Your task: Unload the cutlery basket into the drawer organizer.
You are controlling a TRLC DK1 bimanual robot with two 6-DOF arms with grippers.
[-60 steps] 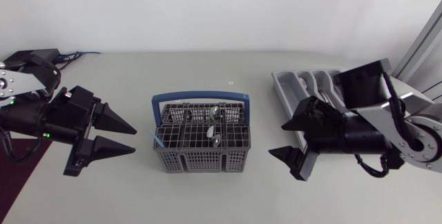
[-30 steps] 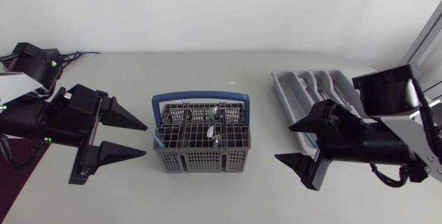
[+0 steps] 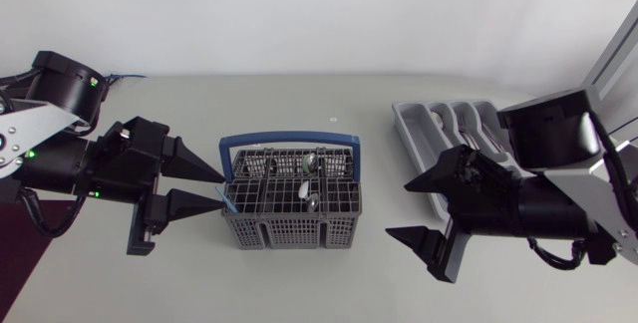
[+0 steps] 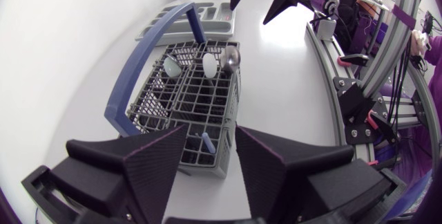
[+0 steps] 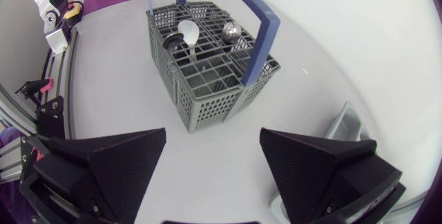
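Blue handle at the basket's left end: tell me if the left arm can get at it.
Probably yes. The left gripper is open at the basket's end, the blue handle stands just ahead of the gap between its fingers, and nothing lies between them. The basket's wall may hinder a low grip.

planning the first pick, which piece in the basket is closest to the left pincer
The thin blue piece, at the basket corner just ahead of the left pincer; the spoons stand farther along.

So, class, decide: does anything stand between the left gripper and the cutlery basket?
Nothing visible does. The left gripper, open, points straight at the near wall of the cutlery basket; a blue-handled utensil stands in the closest corner compartment.
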